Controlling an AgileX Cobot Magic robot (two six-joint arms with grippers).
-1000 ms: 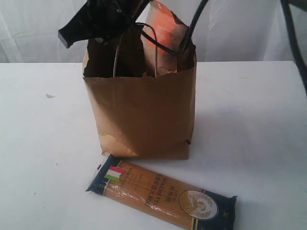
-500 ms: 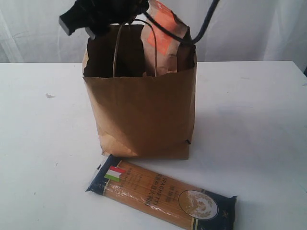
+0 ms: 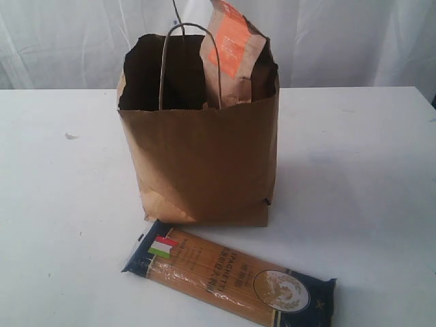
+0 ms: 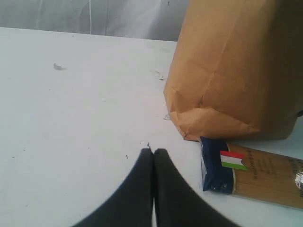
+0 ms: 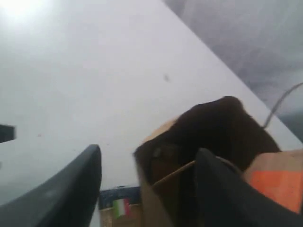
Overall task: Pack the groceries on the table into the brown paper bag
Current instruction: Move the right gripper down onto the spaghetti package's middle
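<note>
Now the brown paper bag (image 3: pixel 204 163) stands on the table (image 3: pixel 61 204), the brown-orange pouch (image 3: pixel 231 48) inside it, top poking above the rim. The long spaghetti pack (image 3: pixel 228 276) lies flat just in front of the bag. The right gripper (image 5: pixel 147 163) hangs over the bag's mouth, jaws spread and empty (pouch clear of them). The left gripper (image 4: pixel 152 153), pressed closed on nothing, hovers well above the table, away from the bag and the pack.

Tall creased kraft-paper bag (image 3: pixel 204 163) is plain brown; brown paper pouch (image 3: pixel 232 56) bears an orange panel; long spaghetti pack (image 3: pixel 225 276) is golden, navy-ended, tricolour-flagged
</note>
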